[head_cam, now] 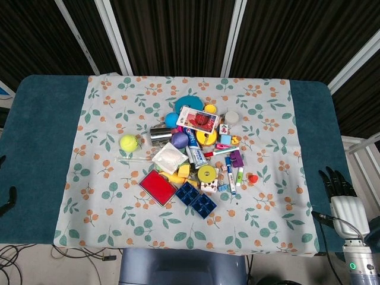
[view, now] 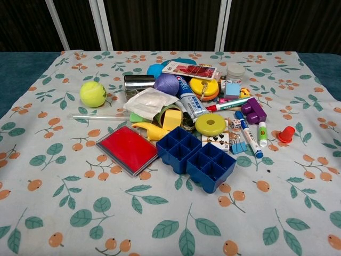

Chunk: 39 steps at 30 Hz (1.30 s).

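While the right hand (head_cam: 343, 199) hangs off the right edge of the table (head_cam: 35, 148), its dark fingers are straight and a little apart, and it holds nothing. Only a dark bit of the left hand (head_cam: 5, 199) peeks in at the far left edge, so I cannot tell how its fingers are set. Nearest the right hand, but well apart from it, sits one little red cap (head_cam: 253, 177) on the leafy cloth (head_cam: 107, 196). Past it lies the big pile of toys. I count two blue trays (head_cam: 196, 199), one red flat box (head_cam: 158, 186), one yellow ring (head_cam: 206, 173), one tennis ball (head_cam: 128, 142), one purple ball (head_cam: 179, 139) and one shiny can (head_cam: 159, 134). Because the toys touch and lean on each other, I think pulling one out could tip the others, and the balls could roll away.
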Each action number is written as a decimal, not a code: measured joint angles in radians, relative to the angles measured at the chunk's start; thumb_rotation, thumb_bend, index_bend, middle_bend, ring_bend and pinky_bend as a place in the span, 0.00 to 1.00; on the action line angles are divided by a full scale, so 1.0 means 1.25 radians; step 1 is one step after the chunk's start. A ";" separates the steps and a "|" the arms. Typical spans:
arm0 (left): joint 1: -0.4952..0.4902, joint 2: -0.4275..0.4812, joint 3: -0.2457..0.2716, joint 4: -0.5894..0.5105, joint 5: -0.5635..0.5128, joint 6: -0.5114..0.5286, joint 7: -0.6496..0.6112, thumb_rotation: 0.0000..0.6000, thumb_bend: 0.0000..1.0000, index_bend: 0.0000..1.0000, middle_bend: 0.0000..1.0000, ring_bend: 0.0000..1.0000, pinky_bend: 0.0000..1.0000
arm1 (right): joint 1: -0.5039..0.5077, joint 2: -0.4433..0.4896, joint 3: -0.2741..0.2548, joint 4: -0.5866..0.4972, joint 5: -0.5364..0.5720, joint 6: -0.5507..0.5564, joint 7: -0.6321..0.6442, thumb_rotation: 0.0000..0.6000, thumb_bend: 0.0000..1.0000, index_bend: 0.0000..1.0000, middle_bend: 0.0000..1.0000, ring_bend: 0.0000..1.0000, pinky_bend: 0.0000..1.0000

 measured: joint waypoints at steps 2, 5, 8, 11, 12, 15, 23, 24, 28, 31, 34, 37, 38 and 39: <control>0.000 0.000 0.000 0.000 0.000 0.000 0.000 1.00 0.51 0.03 0.00 0.00 0.02 | 0.000 0.000 0.000 0.000 0.001 -0.001 0.003 1.00 0.15 0.01 0.02 0.04 0.20; 0.001 -0.001 0.001 -0.003 0.000 0.001 0.001 1.00 0.51 0.03 0.00 0.00 0.02 | 0.000 0.001 -0.002 -0.002 0.002 -0.007 0.012 1.00 0.15 0.01 0.02 0.04 0.20; 0.004 -0.003 0.002 -0.009 0.003 0.007 -0.002 1.00 0.51 0.03 0.00 0.00 0.02 | 0.003 0.006 -0.008 -0.007 0.004 -0.027 0.029 1.00 0.15 0.01 0.03 0.04 0.20; 0.003 -0.004 0.004 -0.008 0.005 0.004 0.002 1.00 0.51 0.03 0.00 0.00 0.02 | 0.015 0.014 -0.009 -0.015 0.006 -0.057 0.055 1.00 0.15 0.01 0.06 0.04 0.20; 0.003 -0.004 0.005 -0.009 0.006 0.004 0.001 1.00 0.51 0.03 0.00 0.00 0.02 | 0.021 0.018 -0.009 -0.017 0.007 -0.070 0.063 1.00 0.15 0.01 0.07 0.04 0.20; 0.003 -0.004 0.004 -0.009 0.006 0.004 0.000 1.00 0.51 0.03 0.00 0.00 0.02 | 0.050 0.035 -0.002 -0.028 0.015 -0.123 0.088 1.00 0.15 0.01 0.09 0.04 0.20; 0.004 -0.001 -0.001 -0.009 -0.004 0.004 -0.012 1.00 0.51 0.03 0.00 0.00 0.02 | 0.156 0.066 0.041 -0.058 0.088 -0.301 0.113 1.00 0.15 0.03 0.13 0.04 0.20; 0.004 -0.002 -0.001 -0.009 -0.003 0.004 -0.011 1.00 0.51 0.03 0.00 0.00 0.02 | 0.168 0.067 0.046 -0.062 0.099 -0.321 0.114 1.00 0.15 0.04 0.14 0.04 0.20; 0.004 -0.002 -0.001 -0.010 -0.003 0.004 -0.010 1.00 0.51 0.03 0.00 0.00 0.02 | 0.224 0.063 0.063 -0.081 0.148 -0.393 0.103 1.00 0.15 0.07 0.16 0.04 0.20; 0.004 -0.001 -0.001 -0.011 -0.004 0.003 -0.010 1.00 0.51 0.03 0.00 0.00 0.02 | 0.249 0.045 0.070 -0.090 0.180 -0.418 0.079 1.00 0.16 0.08 0.16 0.04 0.20; 0.003 -0.001 -0.001 -0.011 -0.002 0.001 -0.010 1.00 0.51 0.03 0.00 0.00 0.02 | 0.268 0.021 0.075 -0.093 0.212 -0.439 0.055 1.00 0.18 0.10 0.17 0.05 0.20; 0.002 -0.002 0.000 -0.010 -0.002 -0.001 -0.008 1.00 0.51 0.03 0.00 0.00 0.02 | 0.288 -0.008 0.079 -0.088 0.244 -0.455 0.026 1.00 0.20 0.13 0.19 0.05 0.20; 0.002 -0.002 -0.001 -0.010 -0.003 -0.001 -0.009 1.00 0.51 0.03 0.00 0.00 0.02 | 0.293 -0.016 0.081 -0.085 0.253 -0.458 0.017 1.00 0.21 0.15 0.20 0.05 0.20; 0.002 -0.001 -0.001 -0.010 -0.004 -0.002 -0.010 1.00 0.51 0.03 0.00 0.00 0.02 | 0.299 -0.026 0.082 -0.082 0.262 -0.460 0.007 1.00 0.21 0.16 0.20 0.06 0.20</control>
